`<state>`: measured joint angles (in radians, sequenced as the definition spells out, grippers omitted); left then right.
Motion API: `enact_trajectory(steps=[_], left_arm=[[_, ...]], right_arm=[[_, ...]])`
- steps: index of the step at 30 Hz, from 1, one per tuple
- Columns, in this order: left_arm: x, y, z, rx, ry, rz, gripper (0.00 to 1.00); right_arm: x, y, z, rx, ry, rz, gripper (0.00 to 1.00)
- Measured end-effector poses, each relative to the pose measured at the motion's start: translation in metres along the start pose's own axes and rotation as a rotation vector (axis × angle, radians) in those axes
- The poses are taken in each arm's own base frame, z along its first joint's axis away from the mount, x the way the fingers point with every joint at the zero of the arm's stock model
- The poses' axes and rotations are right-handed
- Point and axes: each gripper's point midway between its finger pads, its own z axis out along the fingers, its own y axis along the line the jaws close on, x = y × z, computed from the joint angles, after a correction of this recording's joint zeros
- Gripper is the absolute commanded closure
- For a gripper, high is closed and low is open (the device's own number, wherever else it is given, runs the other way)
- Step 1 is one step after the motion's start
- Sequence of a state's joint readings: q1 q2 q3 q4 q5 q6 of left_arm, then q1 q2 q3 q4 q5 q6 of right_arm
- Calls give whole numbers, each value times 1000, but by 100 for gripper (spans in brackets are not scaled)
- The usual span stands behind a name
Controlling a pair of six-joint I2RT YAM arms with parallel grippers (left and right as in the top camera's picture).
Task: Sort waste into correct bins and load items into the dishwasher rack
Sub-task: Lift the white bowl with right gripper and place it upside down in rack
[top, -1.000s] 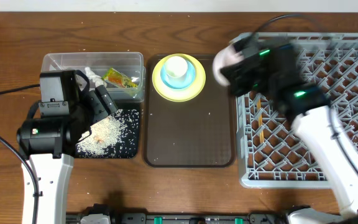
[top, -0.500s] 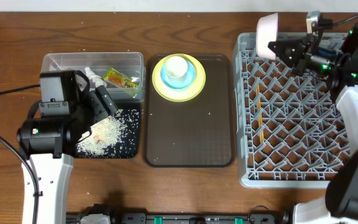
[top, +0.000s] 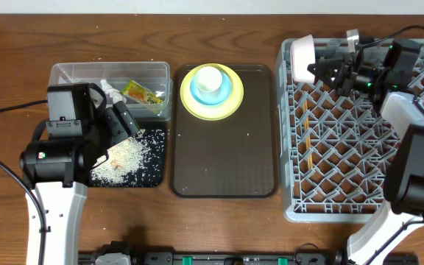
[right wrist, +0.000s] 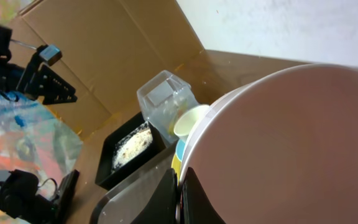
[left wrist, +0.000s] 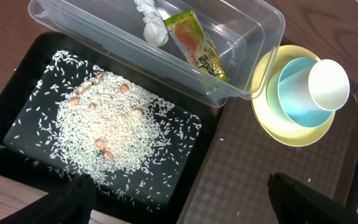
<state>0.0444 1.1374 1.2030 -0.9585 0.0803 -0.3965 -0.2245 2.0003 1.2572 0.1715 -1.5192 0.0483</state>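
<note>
My right gripper (top: pixel 321 68) is shut on the rim of the white bowl (top: pixel 302 54), held on edge over the back left corner of the grey dishwasher rack (top: pixel 366 213); the bowl fills the lower right part of the right wrist view (right wrist: pixel 291 143). Chopsticks (top: pixel 309 143) lie in the rack. The yellow plate (top: pixel 212 105) holds the light blue bowl (top: pixel 228 91) and white cup (top: pixel 210 78). The clear tub (top: pixel 72 73) holds the snack wrapper (top: pixel 142 93) and paper scrap (top: pixel 110 90). Rice grains (left wrist: pixel 114 134) lie in the black tray (left wrist: pixel 23 134). My left gripper (left wrist: pixel 179 199) is open above that tray.
The dark brown serving tray (top: pixel 223 162) lies in the middle between the bins and the rack, with the plate stack at its back end. A cardboard box wall (right wrist: pixel 104 56) shows in the right wrist view.
My right gripper has carried the white bowl from beside the plate stack across to the rack's back left corner and lowered it. The left arm has not moved.
</note>
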Motion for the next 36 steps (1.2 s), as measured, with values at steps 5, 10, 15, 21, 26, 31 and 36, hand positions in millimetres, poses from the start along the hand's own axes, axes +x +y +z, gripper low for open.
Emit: enact_trajectory(steps=[5,10,15,21,26,31,36], left_arm=[[0,0,0,0,0,0,9],[0,0,0,0,0,0,9],[0,0,0,0,0,0,9],[0,0,0,0,0,0,9],[0,0,0,0,0,0,9],[0,0,0,0,0,0,9],[0,0,0,0,-1,0,9]], right_arm=[[9,-8,1,-15,2,11,99],[8,-6,6,-28,8,-21,99],[2,1,20,-57,21,-92,99],[2,11,38,-95,43,-82,99],[3,10,39,-91,45,-45,99],[5,5,37,-67,42,1,99],[6,-1,26,-42,30,51,99]])
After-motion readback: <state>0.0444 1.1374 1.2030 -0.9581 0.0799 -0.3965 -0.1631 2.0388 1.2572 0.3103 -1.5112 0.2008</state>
